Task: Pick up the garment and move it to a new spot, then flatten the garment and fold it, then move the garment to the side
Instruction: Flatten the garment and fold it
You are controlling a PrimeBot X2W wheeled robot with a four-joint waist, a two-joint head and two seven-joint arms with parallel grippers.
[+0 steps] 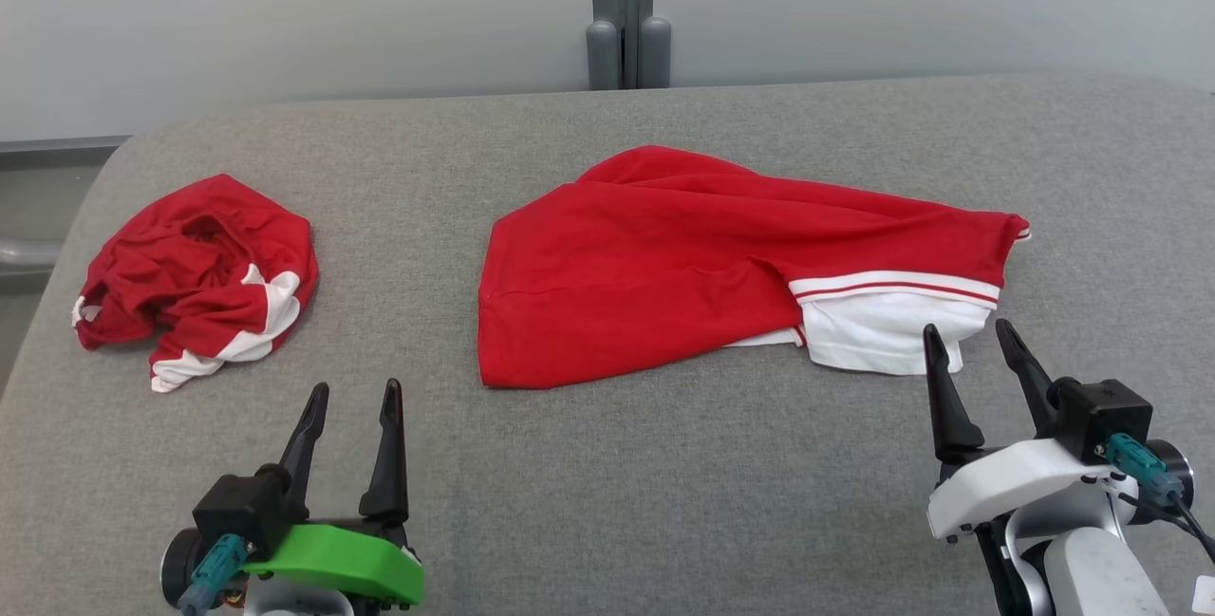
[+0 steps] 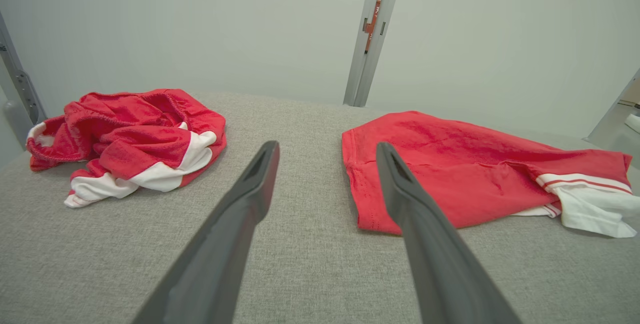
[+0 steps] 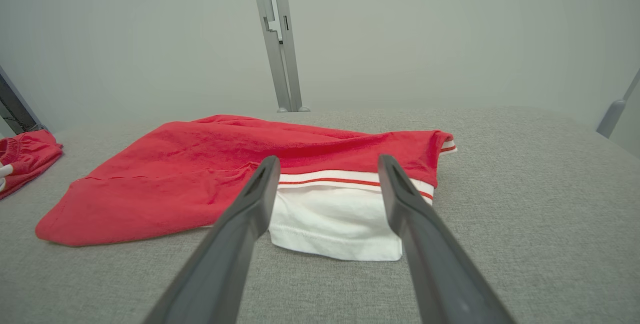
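On the grey woven surface (image 1: 607,483), centre, a red knit garment (image 1: 645,265) lies roughly flat, its white stripe-trimmed panel (image 1: 878,331) nearest the right jaws. At far left a second red-and-white garment (image 1: 195,274) sits crumpled in a mound. Both the left jaws and the right jaws stand open, holding nothing.

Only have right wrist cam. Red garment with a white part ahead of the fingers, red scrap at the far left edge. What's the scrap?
Observer: A second red-and-white garment, crumpled in a heap, lying apart from the spread garment.
Operator: Left arm?
Observer: The left gripper is open over bare grey table, aimed at the gap between the garments, touching neither.
Operator: Right one from above?
Observer: Head view puts the right gripper, open, at the near edge of the white part; contact unclear.
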